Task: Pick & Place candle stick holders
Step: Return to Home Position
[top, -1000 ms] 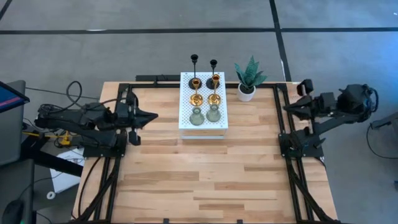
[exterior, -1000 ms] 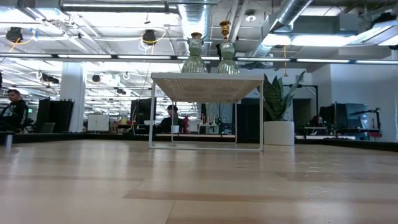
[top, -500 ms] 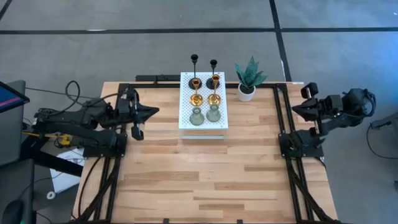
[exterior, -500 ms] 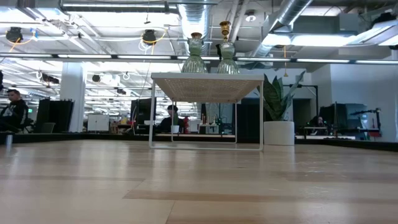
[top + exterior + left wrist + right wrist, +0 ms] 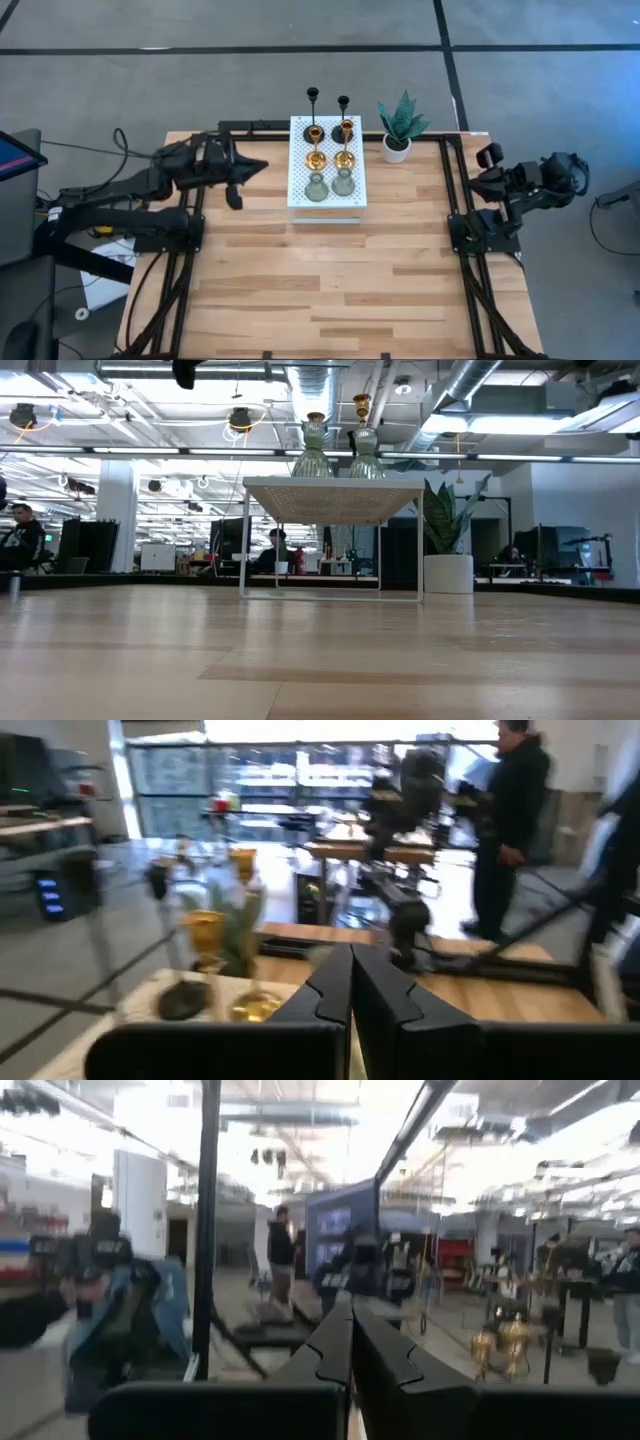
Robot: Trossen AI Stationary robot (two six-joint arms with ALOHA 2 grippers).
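Gold, black and grey-green holders stand paired on the shelf. My left gripper has shifted beside it, my right gripper has drawn back past the table edge (both pinched closed, holding nothing), so I judge placing finished, only homing left.

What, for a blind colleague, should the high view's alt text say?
Six candle stick holders stand paired on a white shelf beside a potted plant: black, gold, pale green. The left hand and right hand wait at the sides of the table.
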